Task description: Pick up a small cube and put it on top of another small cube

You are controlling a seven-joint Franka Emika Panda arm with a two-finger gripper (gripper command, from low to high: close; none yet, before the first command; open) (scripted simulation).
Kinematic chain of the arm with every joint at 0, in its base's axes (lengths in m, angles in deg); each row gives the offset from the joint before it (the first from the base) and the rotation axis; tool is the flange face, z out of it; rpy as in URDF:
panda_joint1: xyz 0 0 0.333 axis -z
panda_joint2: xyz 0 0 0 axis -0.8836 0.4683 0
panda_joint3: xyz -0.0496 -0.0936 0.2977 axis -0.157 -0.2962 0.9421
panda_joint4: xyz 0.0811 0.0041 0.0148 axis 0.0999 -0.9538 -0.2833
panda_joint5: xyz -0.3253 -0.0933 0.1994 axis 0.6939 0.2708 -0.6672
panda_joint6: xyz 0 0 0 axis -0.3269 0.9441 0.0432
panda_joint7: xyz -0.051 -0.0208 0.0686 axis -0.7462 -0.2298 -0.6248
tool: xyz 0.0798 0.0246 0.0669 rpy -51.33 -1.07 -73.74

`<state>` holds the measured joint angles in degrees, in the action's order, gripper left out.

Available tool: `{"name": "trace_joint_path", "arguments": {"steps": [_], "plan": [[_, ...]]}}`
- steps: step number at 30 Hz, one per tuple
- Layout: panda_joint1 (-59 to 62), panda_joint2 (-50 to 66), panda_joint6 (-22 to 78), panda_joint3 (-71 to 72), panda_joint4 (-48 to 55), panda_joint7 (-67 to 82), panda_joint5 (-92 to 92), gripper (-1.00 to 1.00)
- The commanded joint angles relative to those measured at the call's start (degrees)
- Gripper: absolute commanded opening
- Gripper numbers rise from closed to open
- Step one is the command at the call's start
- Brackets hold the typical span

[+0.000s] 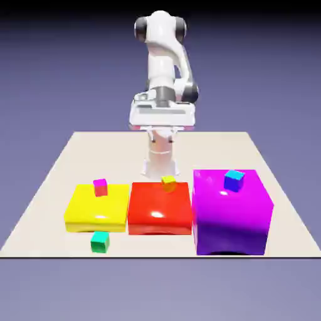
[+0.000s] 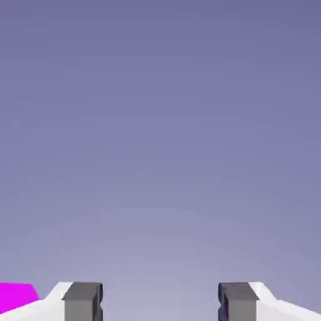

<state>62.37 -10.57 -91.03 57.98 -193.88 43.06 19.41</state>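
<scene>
The fingers [image 2: 160, 302] stand apart with nothing between them. The green cube [image 1: 99, 242], in front of the yellow block [image 1: 97, 207], looks light and rigid, perhaps slick; pinching opposite side faces squarely should suit it.

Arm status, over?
Jaws open, nothing held. Small green cube on the table in front of the flat yellow block; nothing seen on top of it.

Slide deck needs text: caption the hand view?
Open gripper, nothing between its fingertips, magenta block at lower left.
</scene>
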Motion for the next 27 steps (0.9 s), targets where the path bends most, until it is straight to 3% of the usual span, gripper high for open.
{"name": "trace_joint_path", "arguments": {"steps": [1, 27], "plan": [[0.81, 2.08, 1.97, 0.26, 1.88, 0.05, 0.32, 0.0], [21.94, 56.07, 53.04, 6.96, 50.66, 1.34, 8.52, 0.0]]}}
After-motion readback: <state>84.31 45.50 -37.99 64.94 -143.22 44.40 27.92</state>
